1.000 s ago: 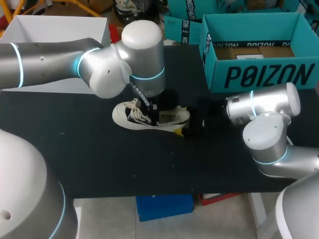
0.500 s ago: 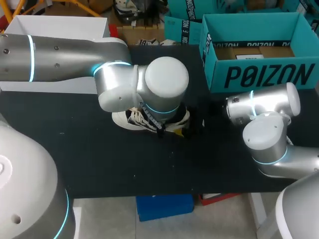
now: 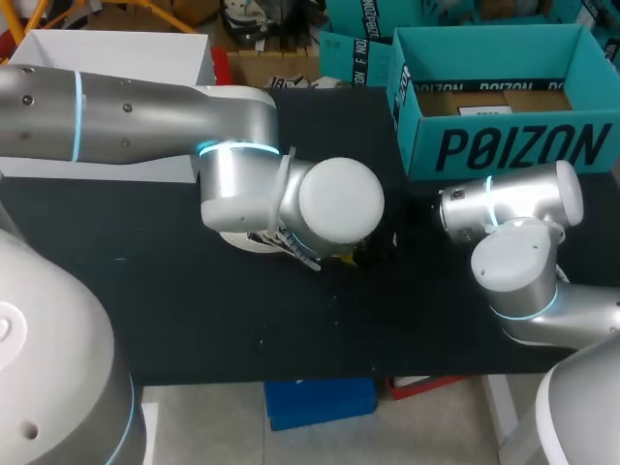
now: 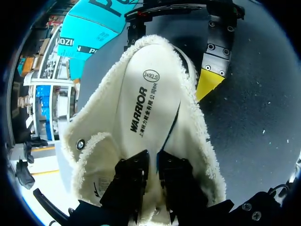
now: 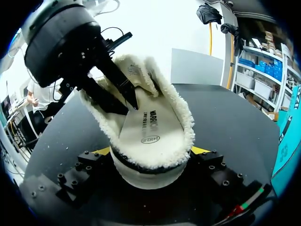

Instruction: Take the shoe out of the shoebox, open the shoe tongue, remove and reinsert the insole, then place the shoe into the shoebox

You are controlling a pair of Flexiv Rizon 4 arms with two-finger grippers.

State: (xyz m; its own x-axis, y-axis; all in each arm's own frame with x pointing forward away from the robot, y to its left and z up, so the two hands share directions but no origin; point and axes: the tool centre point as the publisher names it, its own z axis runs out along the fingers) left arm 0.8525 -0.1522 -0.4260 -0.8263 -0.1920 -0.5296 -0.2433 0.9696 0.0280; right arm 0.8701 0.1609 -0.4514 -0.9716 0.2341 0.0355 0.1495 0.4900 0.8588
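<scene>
Now the left gripper (image 4: pixel 151 157) sits deep in the shoe (image 4: pixel 94 136), on the insole (image 4: pixel 146 99). Whether it pinches it cannot be told. The shoe lies mid-table (image 3: pixel 291 329), its heel squeezed from both sides by the right gripper (image 5: pixel 150 153). A weak pinch might drop the insole.

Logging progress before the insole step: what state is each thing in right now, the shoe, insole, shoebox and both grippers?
shoe: out of the box, on the table, heel clamped by the right gripper.
insole: lying inside the shoe, not yet out.
shoebox: open, no shoe in it.
right gripper: shut on the shoe's heel.
left gripper: reaching into the shoe over the insole; grip unclear.
</scene>
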